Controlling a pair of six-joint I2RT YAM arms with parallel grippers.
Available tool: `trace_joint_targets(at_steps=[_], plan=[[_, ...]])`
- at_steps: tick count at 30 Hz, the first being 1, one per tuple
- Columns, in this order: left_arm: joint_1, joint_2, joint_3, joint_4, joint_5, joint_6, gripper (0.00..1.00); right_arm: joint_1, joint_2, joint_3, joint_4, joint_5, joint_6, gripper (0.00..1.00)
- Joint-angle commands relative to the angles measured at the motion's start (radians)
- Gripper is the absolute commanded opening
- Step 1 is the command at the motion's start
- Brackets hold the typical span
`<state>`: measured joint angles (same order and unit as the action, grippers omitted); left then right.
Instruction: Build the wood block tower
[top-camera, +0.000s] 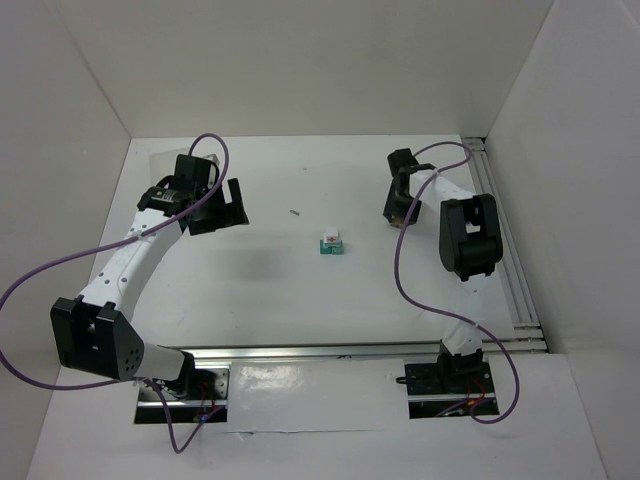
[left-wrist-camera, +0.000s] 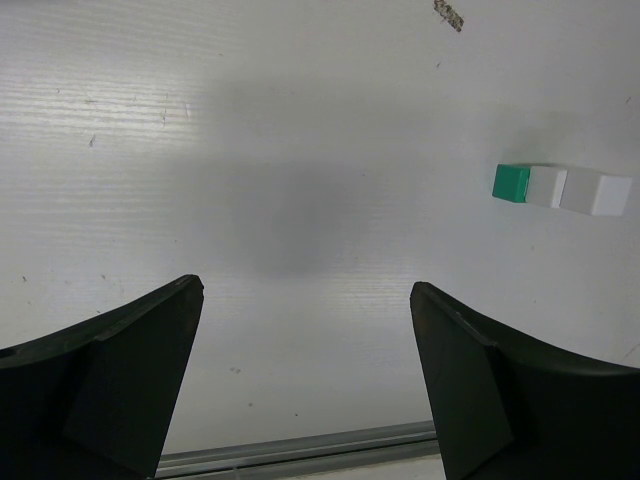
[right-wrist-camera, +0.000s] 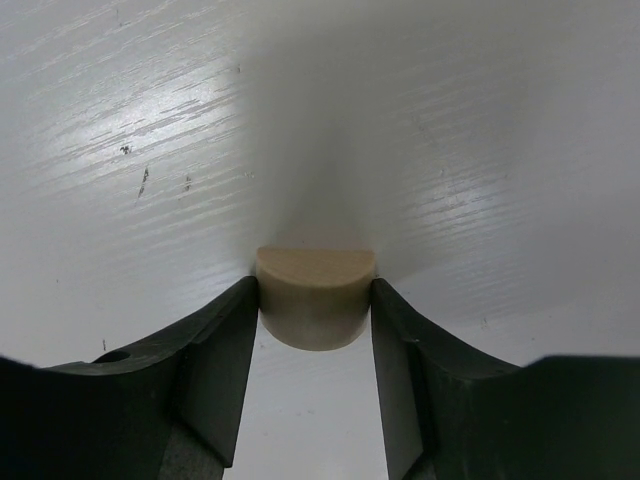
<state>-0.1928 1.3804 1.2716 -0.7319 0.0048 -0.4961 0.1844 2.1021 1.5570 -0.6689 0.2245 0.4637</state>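
The right pincer (right-wrist-camera: 315, 300) is clamped on a tan half-round wooden block (right-wrist-camera: 315, 285), one black finger pressed to each side, close to the white tabletop (top-camera: 270, 300) at the right of the overhead frame. At frame centre, a white wooden cube (top-camera: 331, 237) with a faint red mark, too small to read, sits atop another white cube on a teal-green wooden cube (top-camera: 330, 248). The left pincer (left-wrist-camera: 305, 295), jaws spread wide and holding nothing, hovers at upper left, well apart from the three-cube stack. Above it in the frame, part of a translucent white tray (top-camera: 160, 165) shows.
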Motion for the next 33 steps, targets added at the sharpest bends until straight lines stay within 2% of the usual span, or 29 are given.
trace_joint_targets(at_steps=[1, 3, 7, 13, 16, 24, 33], plan=[[-0.004, -0.02, 0.006, 0.014, 0.003, 0.022, 0.98, 0.012, -0.039, -0.02, -0.012, 0.015, -0.011, 0.51], [-0.004, -0.02, 0.006, 0.014, 0.003, 0.022, 0.98, 0.012, -0.039, -0.02, -0.003, 0.024, -0.011, 0.41], [-0.004, -0.02, 0.006, 0.014, 0.003, 0.022, 0.98, 0.021, -0.077, 0.018, -0.029, 0.033, -0.011, 0.36], [-0.004, -0.011, 0.006, 0.014, 0.003, 0.022, 0.98, 0.072, -0.186, 0.103, -0.119, 0.067, -0.034, 0.36], [-0.004, -0.011, 0.006, 0.014, 0.003, 0.022, 0.98, 0.136, -0.217, 0.182, -0.182, 0.079, -0.045, 0.36], [-0.004, -0.011, 0.015, 0.014, -0.006, 0.022, 0.98, 0.3, -0.218, 0.327, -0.327, 0.092, -0.022, 0.36], [-0.004, -0.02, 0.006, 0.014, -0.026, 0.022, 0.98, 0.447, -0.209, 0.328, -0.351, 0.068, 0.062, 0.36]])
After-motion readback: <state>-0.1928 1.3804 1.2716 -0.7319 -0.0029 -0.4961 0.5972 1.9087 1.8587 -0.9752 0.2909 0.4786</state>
